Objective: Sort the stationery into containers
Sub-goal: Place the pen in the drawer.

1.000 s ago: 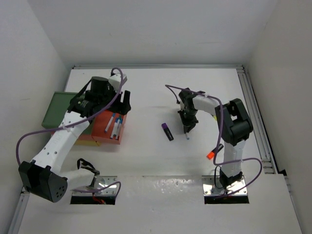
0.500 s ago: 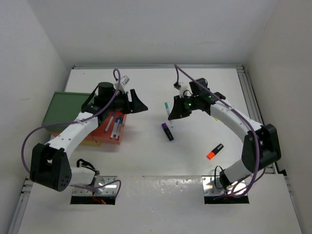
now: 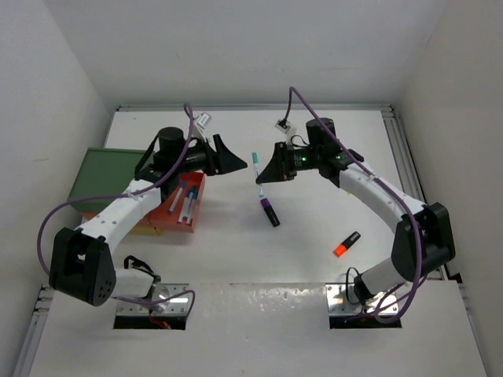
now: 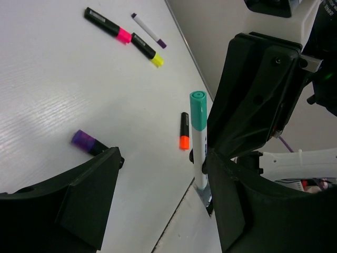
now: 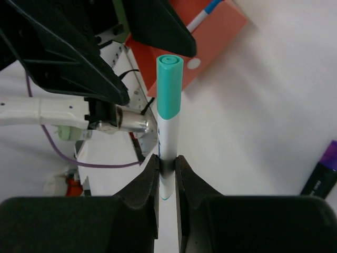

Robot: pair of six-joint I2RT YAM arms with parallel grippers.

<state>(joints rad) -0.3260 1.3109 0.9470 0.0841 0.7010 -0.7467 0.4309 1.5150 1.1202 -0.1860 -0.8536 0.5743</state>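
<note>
Fingers of right gripper (image 5: 167, 161) pressed together on a teal-capped pen (image 5: 169, 95), pinching the white barrel low down, with the cap end pointing away from the wrist. Pen held off the table (image 3: 314, 141), mid-scene, tilted in the top view. Left gripper (image 3: 233, 162) sits just left of the pen, jaws spread wide and gripping nothing, apart from the pen. Purple highlighter (image 3: 269, 212) lies on the table just near of the pen; orange highlighter (image 3: 346, 244) is further right and nearer. Red-orange tray (image 3: 163, 208) at left holds three pens (image 3: 185, 200), with the green tray (image 3: 98, 173) beyond it to the left. Left wrist view shows a pink highlighter (image 4: 108, 25), yellow highlighter (image 4: 147, 50) and purple-capped pen (image 4: 149, 30) close together on the table
</note>
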